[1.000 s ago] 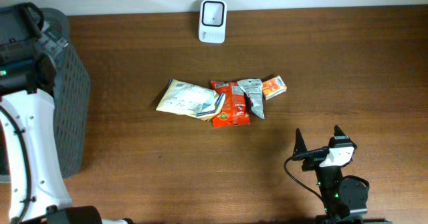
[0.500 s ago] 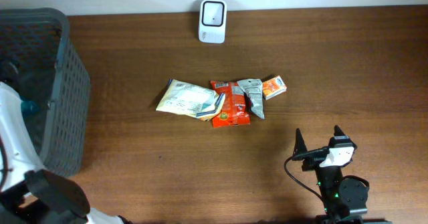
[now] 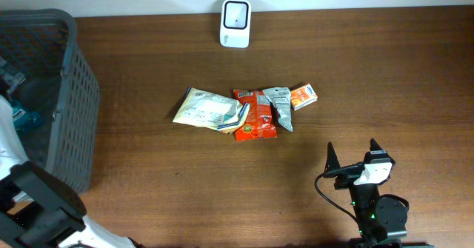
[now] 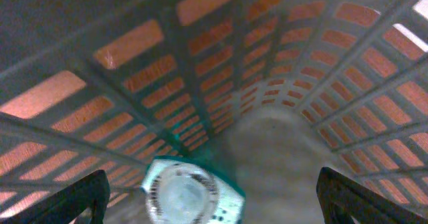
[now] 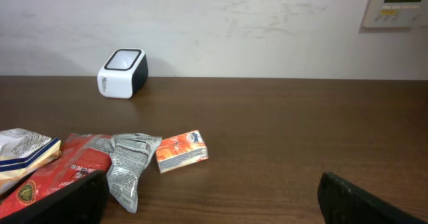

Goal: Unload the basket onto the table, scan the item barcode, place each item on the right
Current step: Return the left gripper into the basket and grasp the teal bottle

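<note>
Both spread, empty: left gripper [image 4: 215,209] is reaching down into the basket [image 3: 72,122], teal item [image 4: 182,194] dropped inside; right gripper [image 3: 352,149] idle. Teal item in basket next.

Mock shop checkout in a plain room: a white barcode scanner [image 3: 235,13] is standing on a wooden bench [image 3: 370,78] against a bare wall [image 5: 234,30], snack packets [image 3: 255,113] are lying mid-bench, and a grey shopping basket [image 3: 70,92] is sitting at one end.

No legible text anywhere.
Print on the red packet [image 5: 80,158], silver packet [image 5: 130,164] and orange box [image 5: 182,152] is too small to read.
</note>
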Robot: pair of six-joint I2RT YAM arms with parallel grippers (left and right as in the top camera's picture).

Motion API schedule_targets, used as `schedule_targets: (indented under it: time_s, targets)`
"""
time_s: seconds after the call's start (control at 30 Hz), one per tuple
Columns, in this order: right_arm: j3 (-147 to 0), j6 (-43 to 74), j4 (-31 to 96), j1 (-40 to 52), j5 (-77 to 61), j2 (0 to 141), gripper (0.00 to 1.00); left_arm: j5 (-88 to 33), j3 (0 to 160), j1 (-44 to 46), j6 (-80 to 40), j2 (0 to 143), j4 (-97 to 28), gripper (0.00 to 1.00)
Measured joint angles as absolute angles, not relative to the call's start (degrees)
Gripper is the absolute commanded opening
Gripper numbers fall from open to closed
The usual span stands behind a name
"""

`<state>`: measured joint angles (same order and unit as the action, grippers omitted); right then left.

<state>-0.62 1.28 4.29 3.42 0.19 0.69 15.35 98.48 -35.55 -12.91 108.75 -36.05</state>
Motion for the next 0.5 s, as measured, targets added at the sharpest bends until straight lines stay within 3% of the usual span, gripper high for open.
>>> schedule_targets:
  time_s: [0.17, 0.23, 0.37, 0.5]
  targets:
    - [-0.6, 1.3, 4.3, 3.4, 0.2, 0.7, 0.99, 12.8, 98.5, -38.0, -11.4, 109.1, -35.7, 0.84]
    - [-0.6, 1.3, 4.3, 3.4, 0.2, 0.7, 0.99, 12.2, 98.5, -38.1, -11.3, 110.3, -35.7, 0.78]
    - [-0.6, 1.3, 4.3, 3.4, 0.2, 0.7, 0.99, 11.2, 98.5, -38.1, -10.0, 113.8, -35.0, 0.57]
    - [-0.6, 1.3, 4.3, 3.4, 0.2, 0.7, 0.99, 10.9, 98.5, -38.1, -9.8, 113.9, -34.1, 0.51]
